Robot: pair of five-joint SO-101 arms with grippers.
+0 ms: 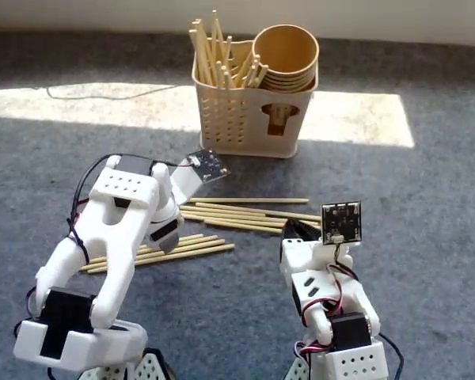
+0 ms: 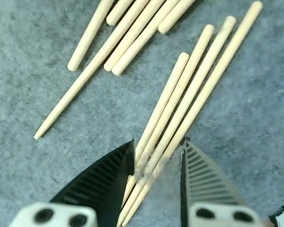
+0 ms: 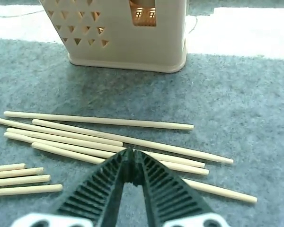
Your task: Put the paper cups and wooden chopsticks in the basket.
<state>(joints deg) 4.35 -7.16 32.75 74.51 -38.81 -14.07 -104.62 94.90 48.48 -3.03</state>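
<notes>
A cream basket (image 1: 241, 119) stands at the back and holds stacked paper cups (image 1: 286, 51) and several upright wooden chopsticks (image 1: 212, 51). Two groups of loose chopsticks lie on the grey carpet. The left arm (image 1: 127, 214) is bent over the near group (image 1: 202, 247). My left gripper (image 2: 158, 142) is open low over the carpet, its fingertips on either side of a flat bundle of chopsticks (image 2: 189, 94). My right gripper (image 3: 132, 153) is shut and empty, its tip just short of the far group (image 3: 99, 137).
The basket's perforated wall (image 3: 123, 47) rises behind the far chopsticks in the right wrist view. A second cluster of chopsticks (image 2: 128, 38) lies beyond the left gripper. A thin cable (image 1: 103, 93) runs across the sunlit strip at the back left.
</notes>
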